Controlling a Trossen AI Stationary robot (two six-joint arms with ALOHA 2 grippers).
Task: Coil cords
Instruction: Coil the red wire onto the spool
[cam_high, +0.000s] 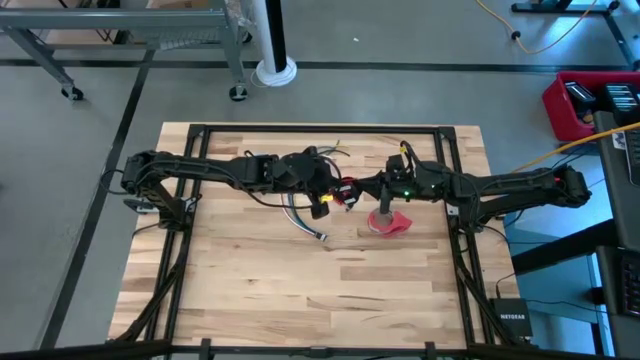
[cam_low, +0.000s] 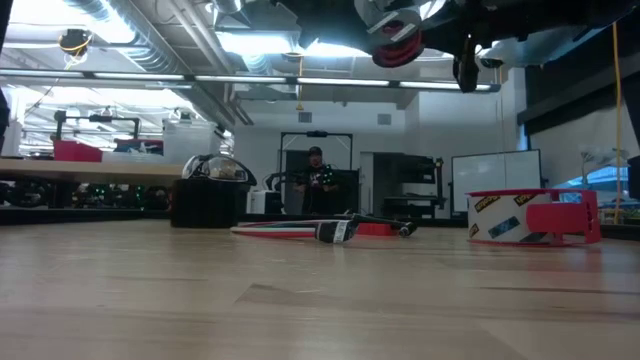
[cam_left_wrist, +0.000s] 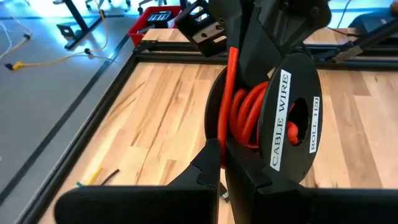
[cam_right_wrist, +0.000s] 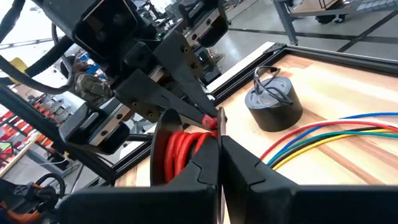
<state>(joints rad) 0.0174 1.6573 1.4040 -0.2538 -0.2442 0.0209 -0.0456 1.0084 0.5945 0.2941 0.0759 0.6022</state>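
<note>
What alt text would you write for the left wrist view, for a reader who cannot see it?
A black spool of red wire, labelled "CABLE WIRE", is held up close above a pale wooden table, gripped by dark robot fingers. A loose red strand runs upward to the other gripper.

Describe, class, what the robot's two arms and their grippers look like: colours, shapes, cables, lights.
Both arms are dark and jointed, with black cables running along them. The right arm shows a small green light near its wrist. Each gripper, left gripper and right gripper, has two black, wedge-shaped fingers.
</note>
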